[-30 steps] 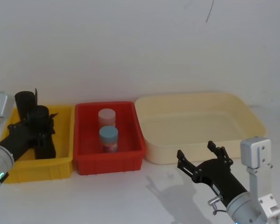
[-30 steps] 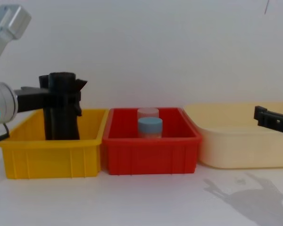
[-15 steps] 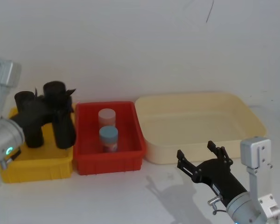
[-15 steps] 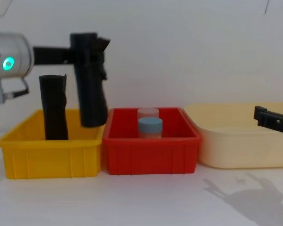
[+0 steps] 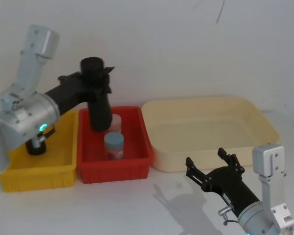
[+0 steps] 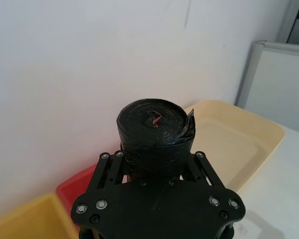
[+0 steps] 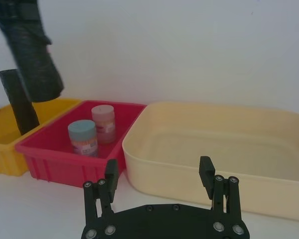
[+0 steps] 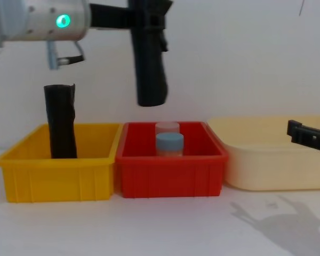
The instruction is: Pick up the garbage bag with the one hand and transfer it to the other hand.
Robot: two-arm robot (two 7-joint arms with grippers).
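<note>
Chest view: jars [image 8: 169, 144] in the red bin [image 8: 170, 173] sit under the garbage bag [image 8: 150, 69] that my left gripper [image 8: 147, 17] clamps up high; my right gripper [image 5: 206, 157] gapes, low.

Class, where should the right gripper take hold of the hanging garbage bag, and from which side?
Its free lower half, from the robot's right: the garbage bag hangs upright, the left gripper clamps its top, and the open right gripper sits rightward.

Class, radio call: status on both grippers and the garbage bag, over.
Left gripper shut on garbage bag, near upright above red bin. Right gripper open, low before cream tray. Two jars in bin beneath bag.
</note>
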